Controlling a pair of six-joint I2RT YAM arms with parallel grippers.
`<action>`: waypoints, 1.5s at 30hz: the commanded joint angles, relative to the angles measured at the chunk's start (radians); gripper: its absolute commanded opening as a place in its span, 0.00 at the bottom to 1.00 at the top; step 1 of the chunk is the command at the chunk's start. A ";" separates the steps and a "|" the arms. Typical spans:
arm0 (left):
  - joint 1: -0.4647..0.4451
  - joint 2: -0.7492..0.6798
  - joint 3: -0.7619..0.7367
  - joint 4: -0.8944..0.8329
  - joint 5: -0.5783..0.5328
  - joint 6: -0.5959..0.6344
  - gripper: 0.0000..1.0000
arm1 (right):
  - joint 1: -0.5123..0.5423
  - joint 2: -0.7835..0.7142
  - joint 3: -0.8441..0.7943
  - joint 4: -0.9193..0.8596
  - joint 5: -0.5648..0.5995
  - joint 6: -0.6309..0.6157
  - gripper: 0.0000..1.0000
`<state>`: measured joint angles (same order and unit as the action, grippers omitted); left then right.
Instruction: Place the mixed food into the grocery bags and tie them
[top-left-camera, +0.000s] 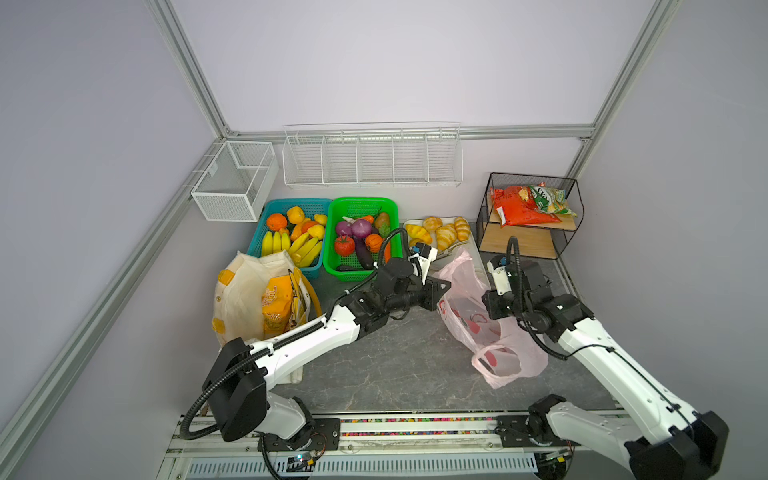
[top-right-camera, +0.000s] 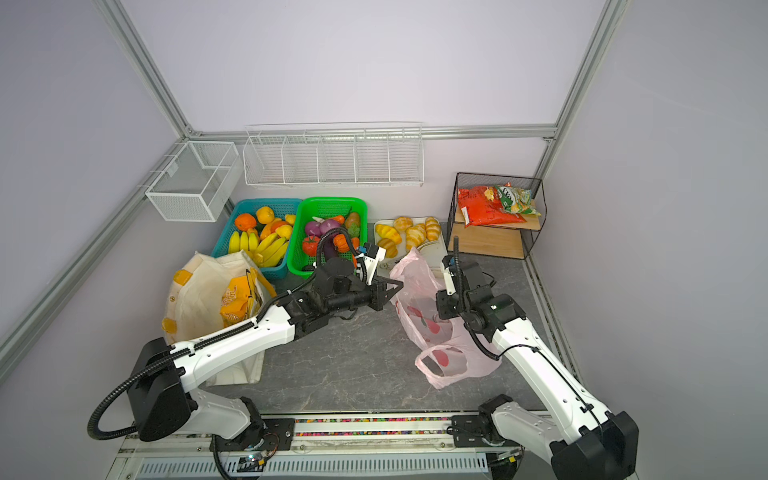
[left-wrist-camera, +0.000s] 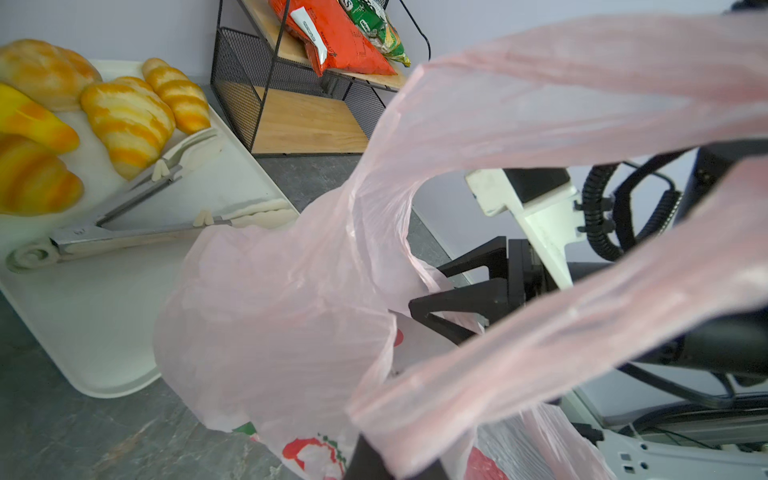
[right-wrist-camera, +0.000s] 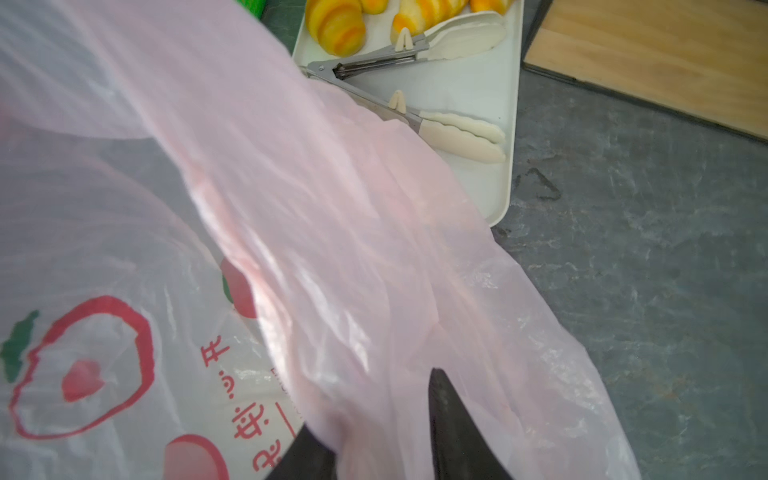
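The thin translucent pink plastic bag with red apple prints (top-left-camera: 478, 328) is lying slumped on the grey marbled tabletop (top-left-camera: 395, 365), right of centre and just beside the white tray of croissants (left-wrist-camera: 104, 324). The left gripper (top-left-camera: 445, 286) is clenching a fold of the bag's upper film, and a loop handle is stretching taut across the left wrist view. The right gripper (right-wrist-camera: 374, 415) is standing with its jaws parted, the film draping loosely between them rather than being pinched (a mere touch, by the look of it).

This bag is probably weighing next to nothing and behaving limp, slick and easy to tear. The loop handles or a bunched rim are looking like the safest holds, since a single flat layer would likely slip.

The cream canvas tote with yellow-orange handles (top-left-camera: 241, 291) is sitting at the left, with an orange-yellow crinkly snack packet (top-left-camera: 276, 303) showing in its mouth and the left arm covering its lower part. Whether the pink bag is holding any food is hard to tell, because the prints are reading like contents. The toy vegetables are lying in the green plastic basket (top-left-camera: 361, 200).
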<state>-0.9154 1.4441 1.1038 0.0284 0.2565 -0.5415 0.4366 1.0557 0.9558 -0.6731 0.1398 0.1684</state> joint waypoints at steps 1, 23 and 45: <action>0.016 0.002 0.043 0.056 0.078 -0.119 0.00 | 0.011 -0.032 -0.055 0.031 0.037 -0.003 0.52; 0.250 0.137 0.060 -0.119 0.159 0.010 0.03 | -0.288 -0.070 -0.065 0.138 -0.598 0.313 0.06; 0.475 -0.190 -0.204 -0.108 0.283 0.061 0.73 | -0.251 -0.229 -0.312 0.416 -0.328 0.641 0.06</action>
<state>-0.4831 1.2682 0.8722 -0.0509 0.6418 -0.4686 0.1707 0.8455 0.6666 -0.3111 -0.2367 0.7658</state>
